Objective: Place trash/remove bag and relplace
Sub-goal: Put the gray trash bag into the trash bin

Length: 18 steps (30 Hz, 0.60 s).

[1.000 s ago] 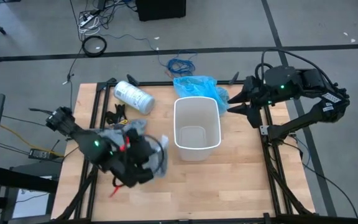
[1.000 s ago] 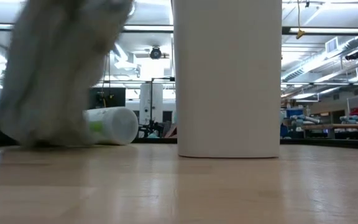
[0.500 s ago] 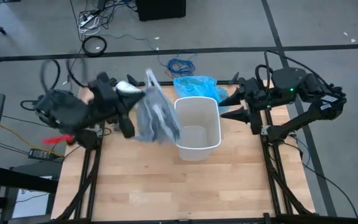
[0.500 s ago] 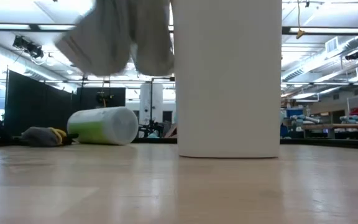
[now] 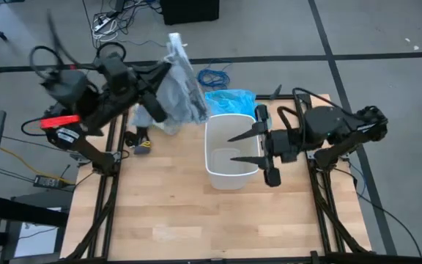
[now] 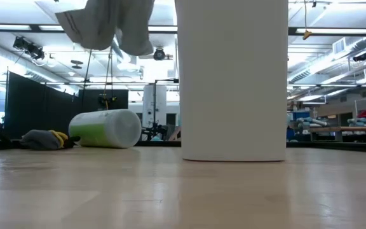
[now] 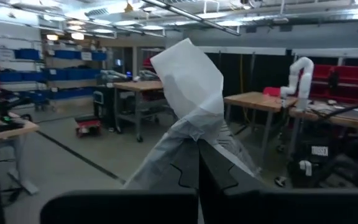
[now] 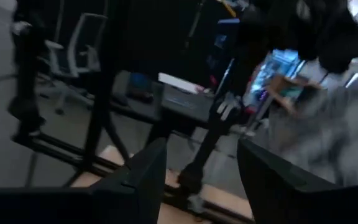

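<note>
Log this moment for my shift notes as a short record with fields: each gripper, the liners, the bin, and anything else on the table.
left gripper: shut on the grey liner, held up in the air over the table's far left part
right gripper: open, fingers over the bin's mouth
bin: white, upright, mid-table, no liner fitted
blue bag: crumpled on the table just behind the bin
white roll: lying on its side, left of the bin
</note>
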Available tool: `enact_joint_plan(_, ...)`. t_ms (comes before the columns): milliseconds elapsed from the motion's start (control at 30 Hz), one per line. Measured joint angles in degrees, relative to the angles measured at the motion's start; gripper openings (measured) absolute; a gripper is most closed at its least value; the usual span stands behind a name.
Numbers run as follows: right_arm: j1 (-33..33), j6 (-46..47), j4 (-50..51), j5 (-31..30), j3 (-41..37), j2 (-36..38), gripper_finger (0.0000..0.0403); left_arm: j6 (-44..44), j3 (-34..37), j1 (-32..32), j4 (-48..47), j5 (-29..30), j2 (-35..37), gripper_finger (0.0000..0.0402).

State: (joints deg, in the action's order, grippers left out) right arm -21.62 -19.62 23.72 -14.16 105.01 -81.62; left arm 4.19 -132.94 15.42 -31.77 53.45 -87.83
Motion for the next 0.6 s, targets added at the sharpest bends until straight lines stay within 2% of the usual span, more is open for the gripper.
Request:
enact_joint_plan(333,-6.53,-11.13,2.00,-17.79,5.66,-2.65,0.0175,-7.35,0.09,-4.26,4.28,-11.47,-5.39,0.0000)
enact_joint_plan(433,-7.22,-12.08,3.72,-24.79,5.66,-2.65,0.0177,-9.37,0.09,-4.76,7.28,-16.88,-6.22,0.0000)
enact_joint_plan(600,-6.25,-11.72,9.27,-35.28,5.66,-2.65,0.0179,-13.27,0.07,-4.94,8.25,-22.69,-6.80,0.0000)
